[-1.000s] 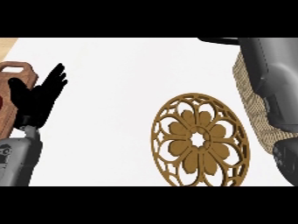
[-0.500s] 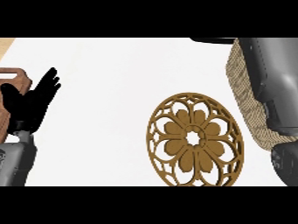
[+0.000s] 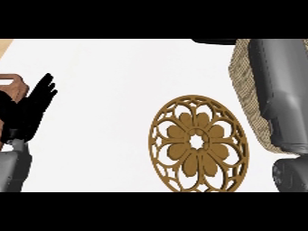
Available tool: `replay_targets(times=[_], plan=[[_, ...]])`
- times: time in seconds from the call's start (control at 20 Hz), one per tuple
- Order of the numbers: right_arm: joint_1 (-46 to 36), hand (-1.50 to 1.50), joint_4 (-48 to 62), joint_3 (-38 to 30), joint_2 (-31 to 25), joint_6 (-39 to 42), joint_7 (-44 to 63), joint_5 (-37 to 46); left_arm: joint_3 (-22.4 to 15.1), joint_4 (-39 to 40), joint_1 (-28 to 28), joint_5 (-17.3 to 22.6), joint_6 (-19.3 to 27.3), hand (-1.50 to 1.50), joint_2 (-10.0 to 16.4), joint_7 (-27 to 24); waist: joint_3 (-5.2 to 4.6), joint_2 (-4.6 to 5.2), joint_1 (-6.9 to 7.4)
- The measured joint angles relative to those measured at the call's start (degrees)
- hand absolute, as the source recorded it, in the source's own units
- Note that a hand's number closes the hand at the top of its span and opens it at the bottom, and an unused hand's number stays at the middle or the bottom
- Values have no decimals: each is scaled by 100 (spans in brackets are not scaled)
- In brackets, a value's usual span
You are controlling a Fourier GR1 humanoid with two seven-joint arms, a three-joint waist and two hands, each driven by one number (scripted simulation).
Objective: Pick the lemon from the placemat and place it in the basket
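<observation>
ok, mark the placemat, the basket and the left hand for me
placemat [image 3: 213,133], head view, a rosette petal
basket [image 3: 243,81], head view, its woven left wall
left hand [image 3: 24,118], head view, palm

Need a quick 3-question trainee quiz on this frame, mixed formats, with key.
1. True or false: a lemon lies on the round brown openwork placemat.
2. Fill in: the black left hand, overlapping the wooden board with a handle at the view's left, is ___ (open/shut).
3. The grey right forearm lies over: A the woven basket; B the placemat; C the wooden board.
Key: 1 false, no lemon shows on the placemat; 2 open; 3 A.
</observation>
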Motion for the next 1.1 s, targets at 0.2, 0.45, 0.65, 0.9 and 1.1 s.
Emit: replay_targets(times=[0.2, 0.45, 0.65, 0.9, 1.1], plan=[[364, -150, -426, -307, 27, -145, 78, 206, -21, -54, 68, -19, 34, 0, -52, -25, 3, -9, -22], [566, -150, -586, -558, 166, -354, 19, 318, 8, -61, -17, -33, 93, 0, -57, 55, 4, -8, -21], [654, -150, -750, -667, 218, -682, -193, 256, 44, -112, 84, 34, -41, 0, 19, 86, 6, -19, -18], [773, -150, -1499, -885, 325, -1131, -335, 394, 63, -129, 143, 15, -4, 0, 4, 74, 3, -38, -54], [899, -150, -2448, -1019, 580, -1439, -348, 443, 81, -144, 193, 17, 20, 0, -12, 83, 1, -93, -132]])
